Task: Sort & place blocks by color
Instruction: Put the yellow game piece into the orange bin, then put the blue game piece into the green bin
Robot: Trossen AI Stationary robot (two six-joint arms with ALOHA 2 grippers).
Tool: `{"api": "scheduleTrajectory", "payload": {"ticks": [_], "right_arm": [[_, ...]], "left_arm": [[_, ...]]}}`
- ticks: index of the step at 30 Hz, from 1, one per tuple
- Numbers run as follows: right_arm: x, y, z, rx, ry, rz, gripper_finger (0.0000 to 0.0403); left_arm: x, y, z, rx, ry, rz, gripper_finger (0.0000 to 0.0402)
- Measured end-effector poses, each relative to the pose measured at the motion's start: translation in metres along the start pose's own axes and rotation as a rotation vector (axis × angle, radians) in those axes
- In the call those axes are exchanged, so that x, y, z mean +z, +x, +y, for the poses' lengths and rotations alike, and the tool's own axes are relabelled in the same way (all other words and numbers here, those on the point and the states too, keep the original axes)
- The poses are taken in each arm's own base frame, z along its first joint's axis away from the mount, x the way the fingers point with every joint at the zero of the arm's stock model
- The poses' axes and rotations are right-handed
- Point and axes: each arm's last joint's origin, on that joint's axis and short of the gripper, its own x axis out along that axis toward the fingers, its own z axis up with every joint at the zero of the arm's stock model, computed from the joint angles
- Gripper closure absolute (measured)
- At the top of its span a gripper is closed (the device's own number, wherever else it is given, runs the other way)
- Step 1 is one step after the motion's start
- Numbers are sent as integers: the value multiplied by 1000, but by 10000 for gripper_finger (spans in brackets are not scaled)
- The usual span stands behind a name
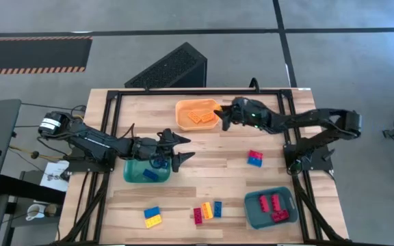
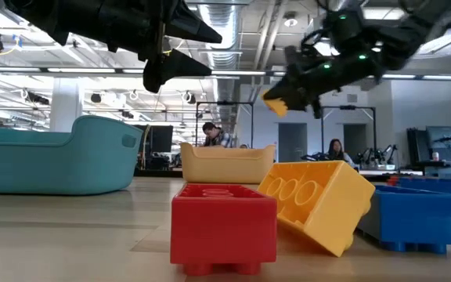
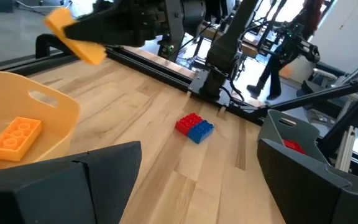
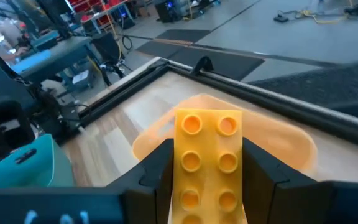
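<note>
My right gripper (image 1: 219, 116) is shut on a yellow studded block (image 4: 209, 155) and hovers over the right end of the orange bin (image 1: 197, 113), which holds several orange-yellow blocks (image 3: 14, 135). My left gripper (image 1: 189, 148) is open and holds nothing. It hangs above the table just right of the teal bin (image 1: 144, 171), where a blue block lies. Loose blocks rest on the table: a red-and-blue pair (image 1: 254, 158), a yellow-and-blue pair (image 1: 152, 217), and a red, yellow and blue group (image 1: 207, 210). My right gripper pinches the yellow block by its two long sides (image 4: 178, 163), one finger (image 4: 157, 168) on each. The fingers reach in from the table's right and lie along the block. The block (image 2: 276, 106) is lifted clear above the orange bin, its studded face turned toward the wrist camera.
A second teal bin (image 1: 271, 207) with red blocks stands near the table's front right. A black frame (image 1: 183, 90) edges the far side and both ends of the table. Bare wood lies between the two arms. People show in the room beyond the table.
</note>
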Motion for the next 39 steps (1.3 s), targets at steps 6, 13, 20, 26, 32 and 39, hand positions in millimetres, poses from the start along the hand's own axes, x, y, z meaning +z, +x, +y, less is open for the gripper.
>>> {"api": "scheduleTrajectory", "payload": {"ticks": [6, 13, 20, 26, 32, 39], "right_arm": [[2, 32, 2, -16, -22, 23, 257], [-3, 52, 4, -20, -20, 38, 219], [-6, 55, 4, -19, -22, 47, 188], [-6, 55, 4, -19, -9, 46, 185], [-6, 55, 5, 9, 10, 58, 177], [-6, 53, 10, 94, 17, 90, 167]], "left_arm": [[0, 0, -1, -14, -2, 7, 93], [-1, 0, -1, -31, -5, 18, 93], [-1, 0, -1, -34, -5, 20, 93], [-1, 0, -1, -33, -8, 19, 93], [-1, 0, -1, -33, -8, 20, 93], [-1, 0, -1, -33, -4, 19, 93]]}}
